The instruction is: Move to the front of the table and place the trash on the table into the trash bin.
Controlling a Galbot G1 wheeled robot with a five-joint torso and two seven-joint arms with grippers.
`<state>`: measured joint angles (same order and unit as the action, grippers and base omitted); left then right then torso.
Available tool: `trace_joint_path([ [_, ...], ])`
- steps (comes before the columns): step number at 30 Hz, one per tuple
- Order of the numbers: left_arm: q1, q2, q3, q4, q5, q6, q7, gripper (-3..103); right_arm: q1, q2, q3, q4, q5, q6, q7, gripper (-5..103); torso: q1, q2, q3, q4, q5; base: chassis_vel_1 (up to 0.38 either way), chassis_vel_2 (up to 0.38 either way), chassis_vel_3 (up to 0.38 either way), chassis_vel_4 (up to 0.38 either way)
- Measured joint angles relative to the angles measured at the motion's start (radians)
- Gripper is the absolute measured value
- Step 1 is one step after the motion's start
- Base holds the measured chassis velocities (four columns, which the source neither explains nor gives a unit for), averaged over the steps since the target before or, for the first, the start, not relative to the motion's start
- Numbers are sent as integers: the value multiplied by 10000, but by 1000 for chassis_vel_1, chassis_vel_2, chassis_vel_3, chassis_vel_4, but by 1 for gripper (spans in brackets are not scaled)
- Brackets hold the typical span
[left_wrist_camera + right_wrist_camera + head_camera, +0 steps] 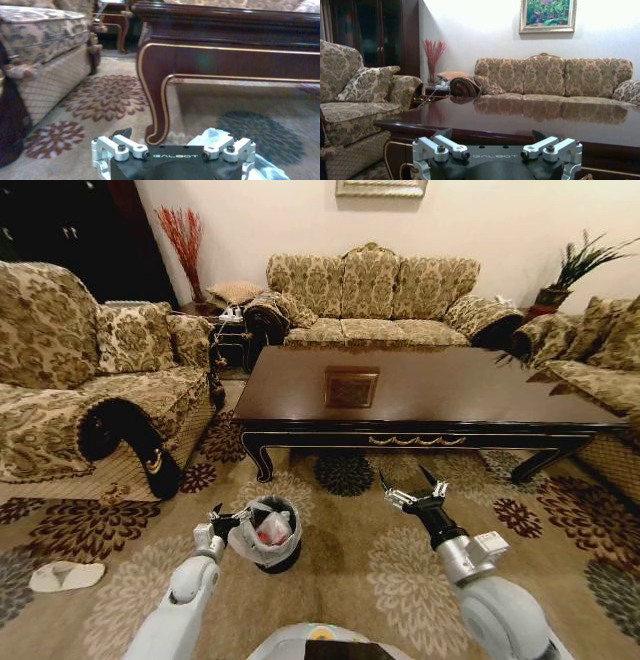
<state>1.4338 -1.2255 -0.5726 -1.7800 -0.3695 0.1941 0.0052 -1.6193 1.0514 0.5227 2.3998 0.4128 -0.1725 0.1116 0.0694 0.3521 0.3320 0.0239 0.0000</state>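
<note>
Your right gripper point(410, 483) hovers wide open, empty, before the table point(450, 395); left gripper point(228, 520) fingers unclear beside the trash bin point(268, 532), whose soft light trash point(274, 529) needs gentle pinching.

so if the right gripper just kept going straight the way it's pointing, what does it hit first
Probably the front edge of the table. The open right gripper points at it across bare carpet, at roughly tabletop height in its wrist view, so it might skim just over the top instead.

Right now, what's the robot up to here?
The robot faces the table, whose top looks bare. The bin stands on the carpet in front, with trash inside its liner. The left gripper is at the bin's rim. The right gripper hangs open and empty before the table's front edge.
</note>
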Motion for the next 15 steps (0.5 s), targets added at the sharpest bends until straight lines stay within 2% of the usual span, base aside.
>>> trace_joint_path([
  [2, 248, 122, -89, -84, 473, 252, 657, 100, -13, 0, 28, 18, 9, 0, 5, 100, 1, 2, 2, 0, 0, 0, 0, 0, 0],
  [3, 518, 245, -195, -82, 1099, 466, 1420, 100, -35, 10, 61, 37, 18, 0, 7, 100, 2, 3, 3, 3, 0, 0, 0, 0, 0],
  [4, 642, 298, -222, -60, 1373, 553, 1715, 100, -42, 17, 70, 43, 22, 0, 7, 100, 2, 5, 4, 3, 0, 0, 0, 0, 0],
  [8, 984, 341, -230, 118, 2018, 947, 2083, 100, -56, 55, 75, 78, 31, 7, 7, 100, 3, 9, 6, 3, -1, 0, 0, 0, 0],
  [15, 1058, 363, -250, 295, 2398, 1144, 2403, 100, -50, 88, -27, 80, 22, 26, 1, 100, 6, 12, 9, 2, -1, 0, 0, 0, 0],
])
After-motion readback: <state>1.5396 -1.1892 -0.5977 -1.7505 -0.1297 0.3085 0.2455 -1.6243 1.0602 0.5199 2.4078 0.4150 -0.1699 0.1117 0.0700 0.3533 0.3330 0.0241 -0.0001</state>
